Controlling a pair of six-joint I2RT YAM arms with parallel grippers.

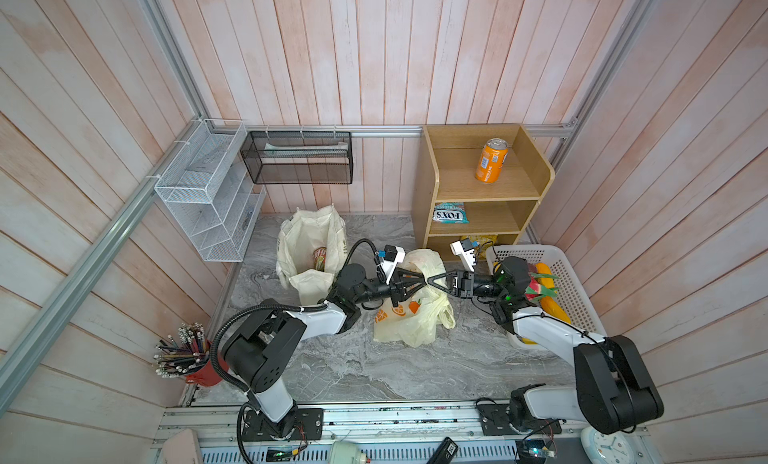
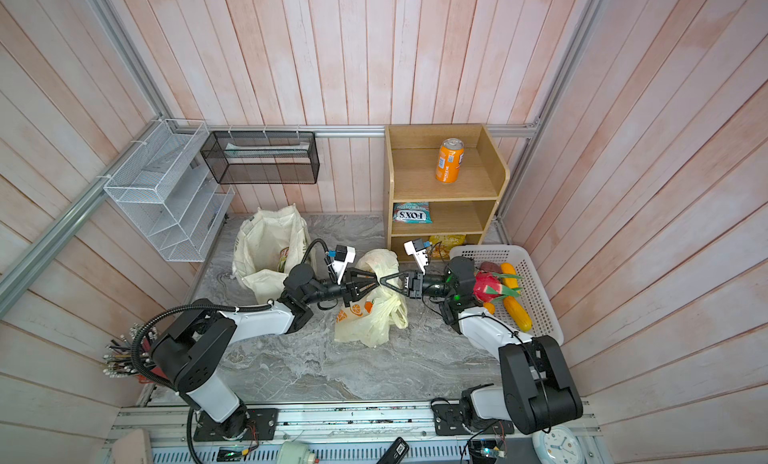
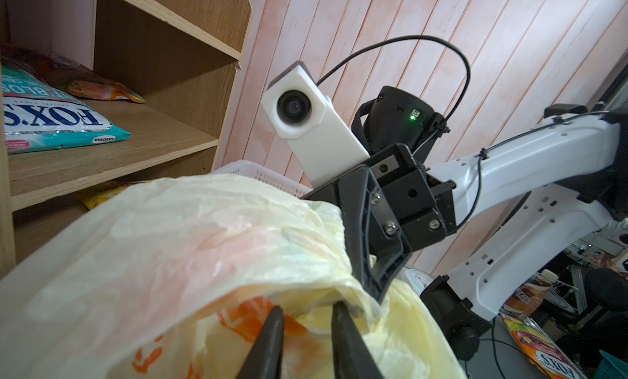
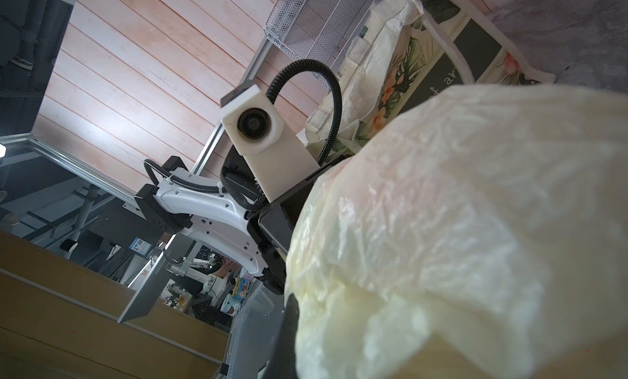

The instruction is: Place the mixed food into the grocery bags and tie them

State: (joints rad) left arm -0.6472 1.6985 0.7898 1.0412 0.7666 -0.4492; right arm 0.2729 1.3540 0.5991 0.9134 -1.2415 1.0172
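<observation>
The plastic bag, cream with orange fruit prints, sits bulging in the middle of the grey marbled counter. Behind it, toward the right arm's side, stands a wooden shelf unit with an orange can upright on its top board, a teal FOX'S packet on the middle board and a yellow packet on the lowest. Beside the bag on the same side is a white perforated basket holding toy fruits, yellow, orange and a pink one. The right arm crosses the basket's near corner and hides part of them. On the bag's other side the canvas tote stands open with a striped item inside. A white wire rack and a black mesh basket hang on the walls behind the tote. Both forearms reach in low and nearly level, and the two tools meet tip to tip over the bag's top. The left tool has its fingers a narrow gap apart, and printed film shows through the gap. The right tool is closed, with a fold of the bag drawn to its tip. In the right wrist view the bag fills the lower right of the frame and covers that tip.
</observation>
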